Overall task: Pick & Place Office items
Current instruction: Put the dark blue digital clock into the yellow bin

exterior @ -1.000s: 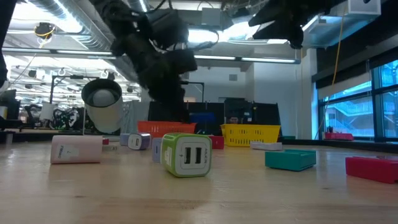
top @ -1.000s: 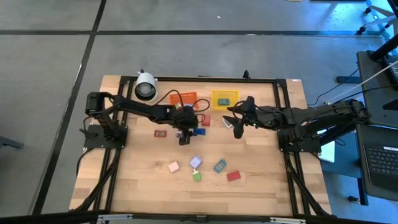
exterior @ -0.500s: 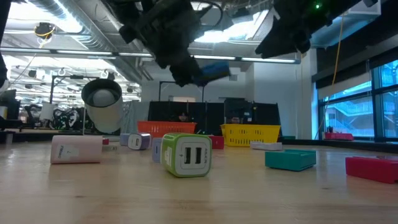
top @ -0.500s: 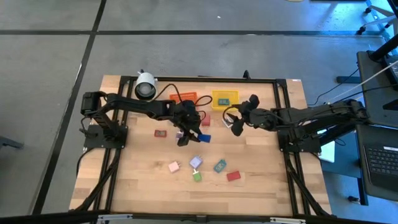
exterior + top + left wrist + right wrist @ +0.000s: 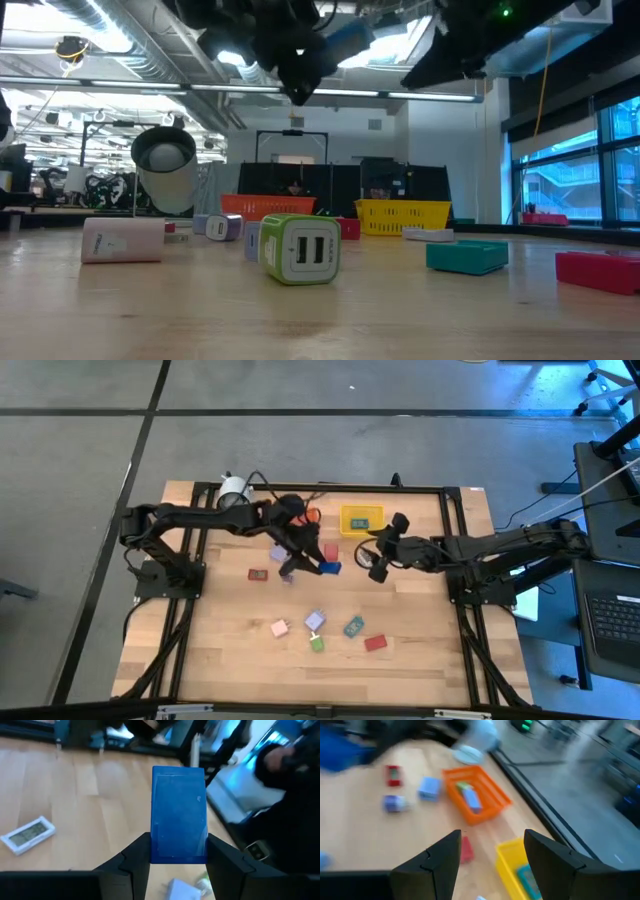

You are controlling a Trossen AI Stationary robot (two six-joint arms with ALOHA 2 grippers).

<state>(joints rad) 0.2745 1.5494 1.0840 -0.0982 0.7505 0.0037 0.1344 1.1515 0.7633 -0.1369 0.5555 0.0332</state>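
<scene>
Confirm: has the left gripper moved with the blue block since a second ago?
Yes. The left gripper, shut on the blue block, has risen off the table and drawn back toward the orange bin.

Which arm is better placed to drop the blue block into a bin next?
Left. Its tool is already shut on the blue block, lifted off the table near the orange bin. The right tool is open and holds nothing, hovering near the yellow bin.
</scene>
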